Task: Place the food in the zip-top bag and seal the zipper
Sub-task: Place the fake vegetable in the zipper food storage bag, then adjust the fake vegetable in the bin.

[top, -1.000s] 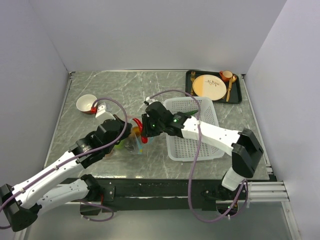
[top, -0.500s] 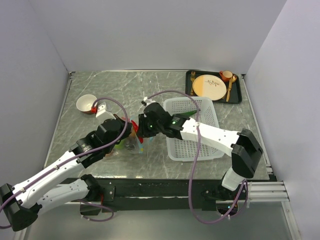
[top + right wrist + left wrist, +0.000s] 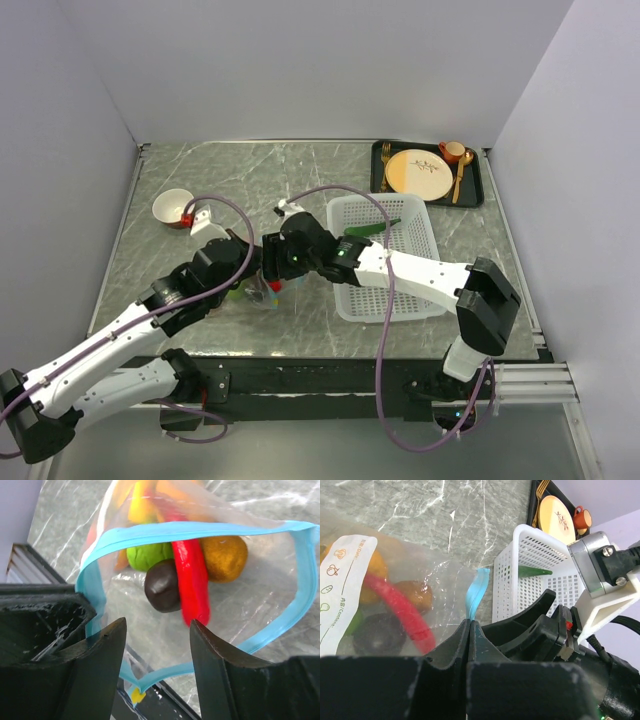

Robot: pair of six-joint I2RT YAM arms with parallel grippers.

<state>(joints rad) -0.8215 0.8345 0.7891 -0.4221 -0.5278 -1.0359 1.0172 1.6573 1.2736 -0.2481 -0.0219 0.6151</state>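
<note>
Just left of the basket [image 3: 400, 285], the left tool [image 3: 470, 625] has its fingers pressed together on the zipper [image 3: 476, 592], pinching one lip of the bag [image 3: 250, 595], which lies on the tabletop [image 3: 250, 180] with its mouth gaping. Inside the bag, left of the basket, are a red pepper [image 3: 192, 580], a brown round [image 3: 162, 585], a lime round [image 3: 147, 555], an orange round [image 3: 225, 550] and a yellow piece [image 3: 142, 500] deeper in, so most of the loading looks done. The right tool [image 3: 156, 630] hangs at the mouth, between the bag and the basket's left wall, its fingers apart and holding nothing. Inside the basket, toward its far end, a green pepper [image 3: 372, 228] lies unbagged. No other loose food shows beside the basket, though the arms hide part of the ground there. By my reading, two things are left: the green pepper has to be lifted out of the basket and dropped through the open mouth, and then the zipper, now spread in a wide loop, has to be pressed shut along its whole length. None of the sealing has begun.
</note>
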